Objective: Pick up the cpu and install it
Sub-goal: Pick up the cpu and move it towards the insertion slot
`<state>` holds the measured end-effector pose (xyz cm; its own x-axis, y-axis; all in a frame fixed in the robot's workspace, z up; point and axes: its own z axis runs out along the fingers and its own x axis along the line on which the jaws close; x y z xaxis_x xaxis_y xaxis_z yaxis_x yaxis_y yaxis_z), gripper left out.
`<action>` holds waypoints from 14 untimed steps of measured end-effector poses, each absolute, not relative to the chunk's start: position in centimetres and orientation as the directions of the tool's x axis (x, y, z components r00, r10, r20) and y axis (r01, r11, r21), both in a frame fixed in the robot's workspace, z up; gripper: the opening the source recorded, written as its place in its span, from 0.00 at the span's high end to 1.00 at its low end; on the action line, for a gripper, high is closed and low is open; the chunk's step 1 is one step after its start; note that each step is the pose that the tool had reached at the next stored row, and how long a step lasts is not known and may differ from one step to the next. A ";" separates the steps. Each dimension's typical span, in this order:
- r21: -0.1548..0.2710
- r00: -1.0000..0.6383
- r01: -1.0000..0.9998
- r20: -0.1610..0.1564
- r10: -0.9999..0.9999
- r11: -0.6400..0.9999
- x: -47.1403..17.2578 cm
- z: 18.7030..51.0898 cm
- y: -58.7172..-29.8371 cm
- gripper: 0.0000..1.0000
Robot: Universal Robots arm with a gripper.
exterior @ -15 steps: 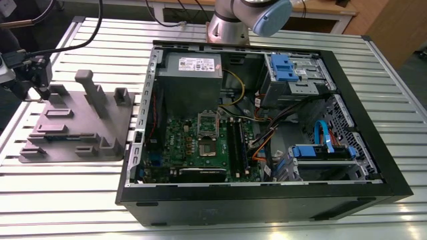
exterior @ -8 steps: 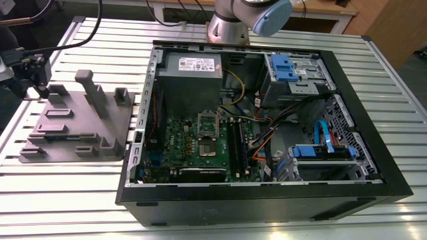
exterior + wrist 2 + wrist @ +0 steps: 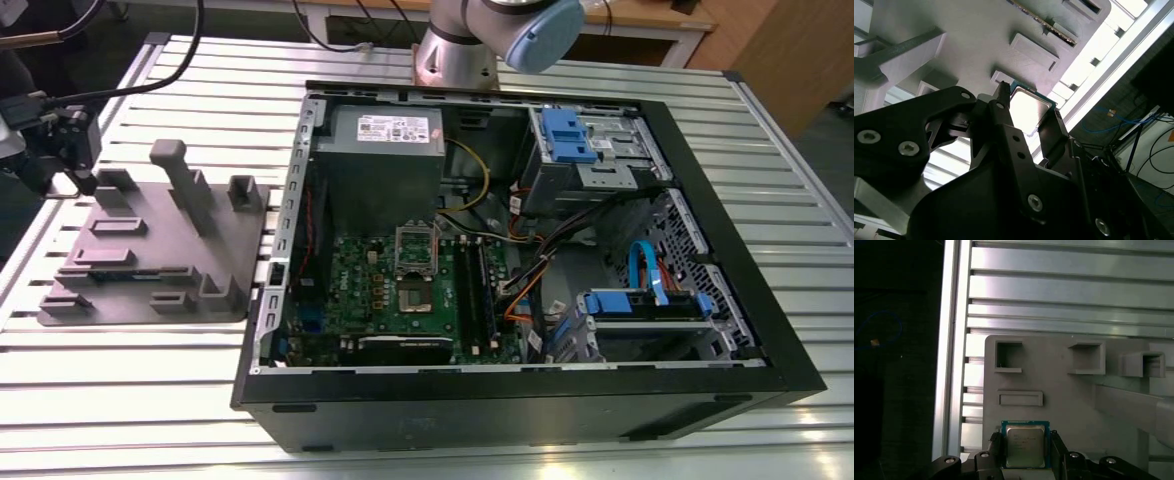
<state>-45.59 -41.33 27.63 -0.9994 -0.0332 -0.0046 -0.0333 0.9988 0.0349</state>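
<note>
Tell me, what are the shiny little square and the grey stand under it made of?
The cpu looks metal-topped: its silvery lid gleams in both wrist views, and a thin green board edge runs around it. The grey stand is probably plastic: matte, one even colour, with moulded pockets.

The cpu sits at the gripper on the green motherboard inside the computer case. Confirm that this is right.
Not quite. The cpu does sit at the gripper, but in the air by the grey holder plate, not on the green motherboard inside the computer case. The first wrist view shows it held between the fingers, with the slatted metal table beyond.
</note>
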 end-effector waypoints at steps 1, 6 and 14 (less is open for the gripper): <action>0.035 -0.999 -0.033 -0.005 -0.033 0.999 -45.6 27.7 -41.3 0.53; 0.035 -0.999 -0.033 -0.005 -0.033 0.999 -45.6 27.7 -41.3 0.53; 0.035 -0.999 -0.033 -0.005 -0.033 0.999 -45.6 27.9 -41.3 0.53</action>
<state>-45.59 -41.33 27.94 -0.9994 -0.0332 -0.0046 -0.0333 0.9988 0.0349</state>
